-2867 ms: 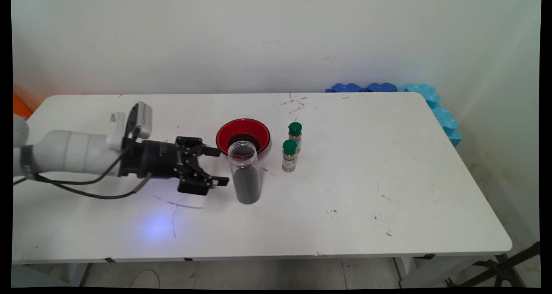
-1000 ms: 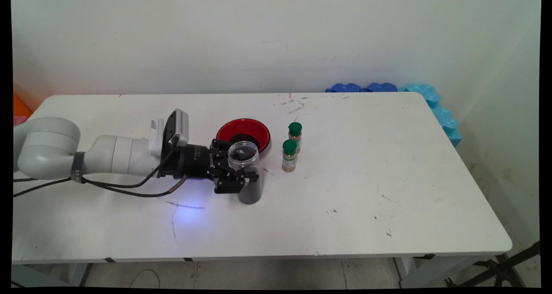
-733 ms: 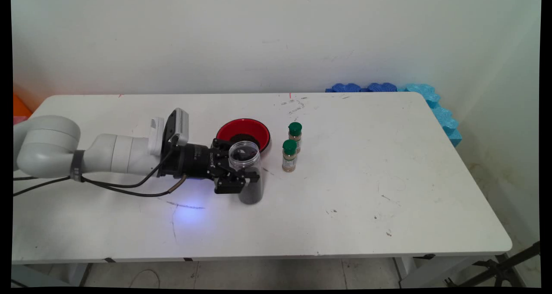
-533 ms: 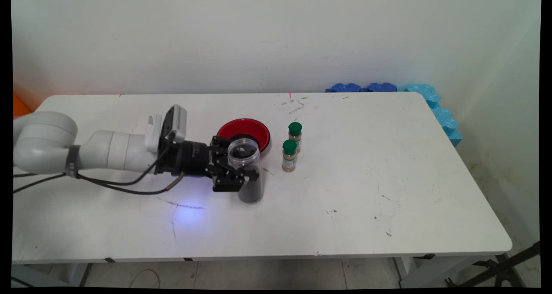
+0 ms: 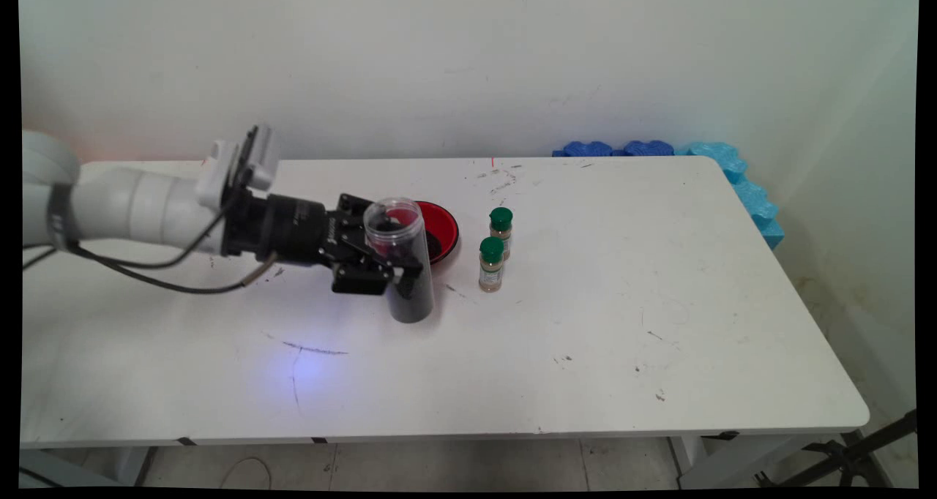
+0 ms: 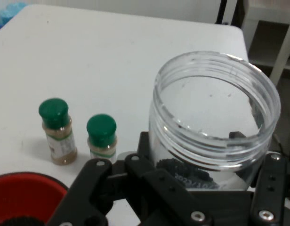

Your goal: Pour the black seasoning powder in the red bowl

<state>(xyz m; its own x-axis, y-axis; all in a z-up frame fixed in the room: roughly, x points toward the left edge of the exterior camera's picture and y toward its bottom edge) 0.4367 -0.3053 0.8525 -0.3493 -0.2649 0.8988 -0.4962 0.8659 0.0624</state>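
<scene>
Clear plastic jar (image 5: pixel 401 259) of dark granules sits clamped between our gripper (image 5: pixel 381 265) fingers, lifted clear of the table (image 5: pixel 659 301), with the red bowl (image 5: pixel 439 228) just beyond; we judge it best kept upright to avoid spillage.

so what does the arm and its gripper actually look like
A white arm of rounded links, a grey band around one. At the wrist sits a white and grey box. Black cables hang beneath. The gripper is black metal linkage with visible screws.
</scene>
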